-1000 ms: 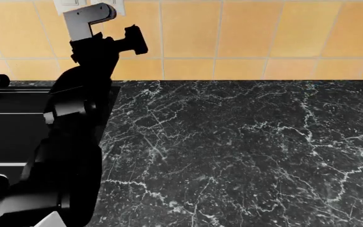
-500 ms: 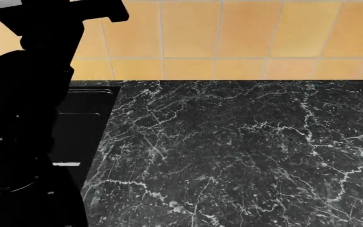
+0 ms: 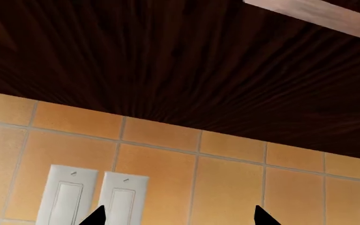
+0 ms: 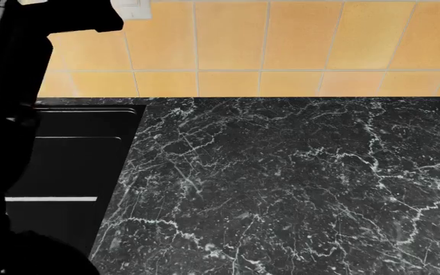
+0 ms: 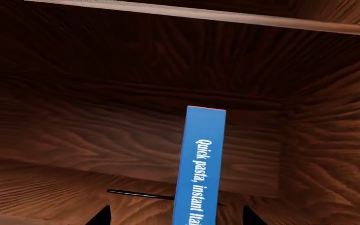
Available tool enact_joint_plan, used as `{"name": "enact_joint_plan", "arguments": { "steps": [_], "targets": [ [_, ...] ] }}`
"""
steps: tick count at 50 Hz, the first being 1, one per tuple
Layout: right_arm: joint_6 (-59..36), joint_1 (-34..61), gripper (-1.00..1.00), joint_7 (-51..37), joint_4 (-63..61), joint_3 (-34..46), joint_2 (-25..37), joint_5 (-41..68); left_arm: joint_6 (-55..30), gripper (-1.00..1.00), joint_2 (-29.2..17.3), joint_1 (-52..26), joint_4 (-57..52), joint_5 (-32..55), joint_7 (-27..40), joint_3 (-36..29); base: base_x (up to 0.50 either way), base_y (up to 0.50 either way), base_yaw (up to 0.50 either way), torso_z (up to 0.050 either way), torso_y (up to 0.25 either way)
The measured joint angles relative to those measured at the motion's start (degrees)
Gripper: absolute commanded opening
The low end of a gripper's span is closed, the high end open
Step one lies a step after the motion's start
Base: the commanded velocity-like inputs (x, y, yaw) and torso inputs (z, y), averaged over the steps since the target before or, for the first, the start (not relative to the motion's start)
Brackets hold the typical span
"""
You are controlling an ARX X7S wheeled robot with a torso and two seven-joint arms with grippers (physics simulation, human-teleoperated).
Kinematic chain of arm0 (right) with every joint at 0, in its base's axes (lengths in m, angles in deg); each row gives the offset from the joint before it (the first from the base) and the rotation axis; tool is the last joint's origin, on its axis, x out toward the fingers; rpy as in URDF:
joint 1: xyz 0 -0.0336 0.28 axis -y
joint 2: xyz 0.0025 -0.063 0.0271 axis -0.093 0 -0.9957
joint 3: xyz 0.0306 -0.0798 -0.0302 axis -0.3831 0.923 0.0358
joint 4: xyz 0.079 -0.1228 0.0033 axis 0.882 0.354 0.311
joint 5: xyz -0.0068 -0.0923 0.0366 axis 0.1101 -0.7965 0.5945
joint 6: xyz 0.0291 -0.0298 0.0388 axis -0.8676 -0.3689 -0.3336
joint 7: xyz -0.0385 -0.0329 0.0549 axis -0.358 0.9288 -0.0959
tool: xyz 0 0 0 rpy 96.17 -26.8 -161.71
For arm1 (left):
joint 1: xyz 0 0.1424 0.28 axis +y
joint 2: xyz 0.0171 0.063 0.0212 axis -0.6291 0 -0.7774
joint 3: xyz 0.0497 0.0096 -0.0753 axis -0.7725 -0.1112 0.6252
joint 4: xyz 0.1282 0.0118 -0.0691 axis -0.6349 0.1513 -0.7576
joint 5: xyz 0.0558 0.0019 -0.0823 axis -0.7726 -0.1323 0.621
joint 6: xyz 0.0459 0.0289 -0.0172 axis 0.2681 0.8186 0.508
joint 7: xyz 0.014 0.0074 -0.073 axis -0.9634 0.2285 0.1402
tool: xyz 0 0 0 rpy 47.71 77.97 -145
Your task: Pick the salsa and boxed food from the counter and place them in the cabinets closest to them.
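Left arm point(image 4: 21, 86) has risen higher vs. a sec ago, its pincer point(image 3: 176, 216) open and empty under the cabinet, salsa not visible, while right pincer point(image 5: 174, 215) is open and the boxed food point(image 5: 200, 164) stands free inside the cabinet point(image 5: 73, 117), so release seems done.

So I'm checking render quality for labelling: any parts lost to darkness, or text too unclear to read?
Head view: the left arm is a near-black silhouette without detail; the counter veins are crisp. Right wrist view: the boxed food is sharp, reading "Quick pasta, instant", then cropped; cabinet interior dim but grain visible. Left wrist view: cabinet underside very dark; wall switches clear.
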Motion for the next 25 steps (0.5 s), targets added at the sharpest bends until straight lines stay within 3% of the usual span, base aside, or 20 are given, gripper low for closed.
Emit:
{"name": "enact_joint_plan", "arguments": {
  "steps": [17,25],
  "targets": [
    [7.7,0.0,1.0,0.0,-9.2,2.3,5.3,6.5,-14.5,1.0,1.1,-3.0,-14.4,13.7,4.3,16.7,0.0,0.0,0.0,0.0,0.0],
    [9.2,0.0,1.0,0.0,-11.9,0.7,7.4,8.1,-18.0,1.0,-1.4,-5.2,-15.8,30.8,15.1,24.9,0.0,0.0,0.0,0.0,0.0]
  ]
}}
